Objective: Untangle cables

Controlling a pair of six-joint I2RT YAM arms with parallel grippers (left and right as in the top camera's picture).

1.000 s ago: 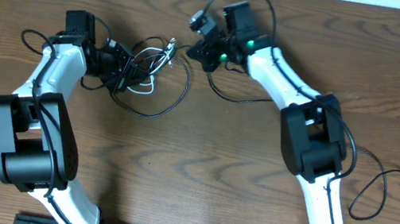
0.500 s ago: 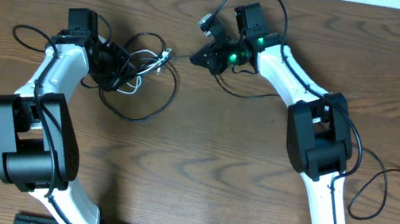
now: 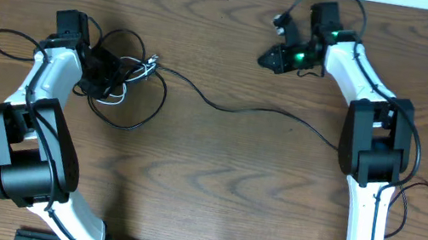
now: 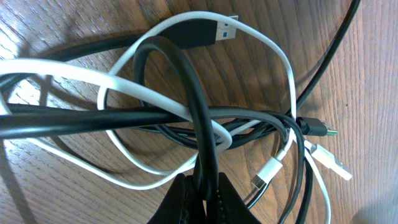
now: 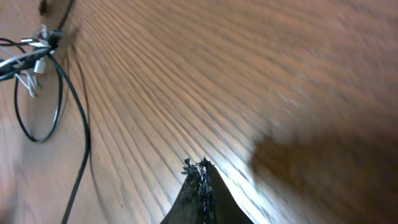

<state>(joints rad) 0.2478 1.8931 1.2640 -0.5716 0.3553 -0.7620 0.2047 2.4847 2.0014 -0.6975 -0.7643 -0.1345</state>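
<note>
- R gripper (image 3: 269, 60) moved far right, closed; black cable (image 3: 233, 108) now stretched over desk (image 3: 212, 189).
- L gripper (image 4: 198, 196) clamped on black loop (image 4: 194, 93) in cable tangle (image 3: 117, 79).

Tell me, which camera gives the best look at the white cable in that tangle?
The left wrist view: the white cable fills the frame, looping over and under the black cables. Overhead shows it only as small bright loops in the bundle; the right wrist view catches just a distant, blurred corner of the tangle.

Cables (image 4: 186, 112) are running off the left wrist view; blur is possibly hiding anything held by the right gripper (image 5: 200, 174).
</note>
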